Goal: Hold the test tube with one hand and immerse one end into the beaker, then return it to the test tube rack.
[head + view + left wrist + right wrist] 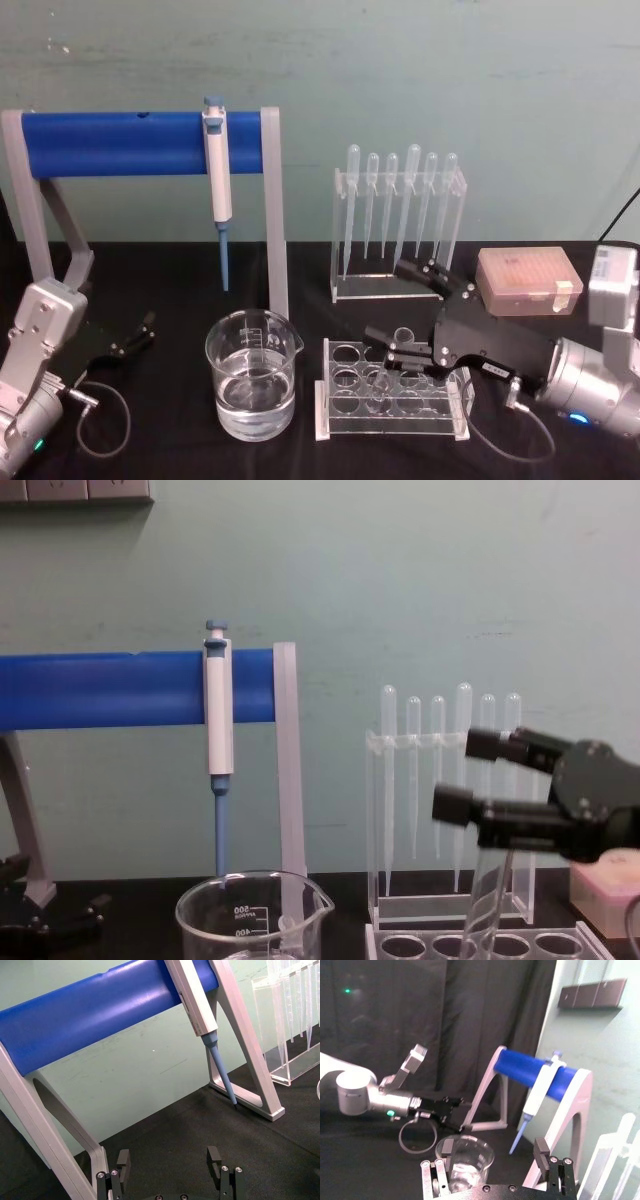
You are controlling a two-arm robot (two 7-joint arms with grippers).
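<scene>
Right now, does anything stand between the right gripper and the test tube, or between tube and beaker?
Nothing visible does. The open right gripper is already at the test tube in its rack; the beaker stands just left of that rack.

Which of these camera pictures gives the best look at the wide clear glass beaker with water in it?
The head view: the wide clear glass beaker appears whole, water visible inside. The chest view shows its upper part with 500 and 400 marks. The right wrist view catches it behind gripper hardware. The left wrist view shows perhaps a rim sliver.
</scene>
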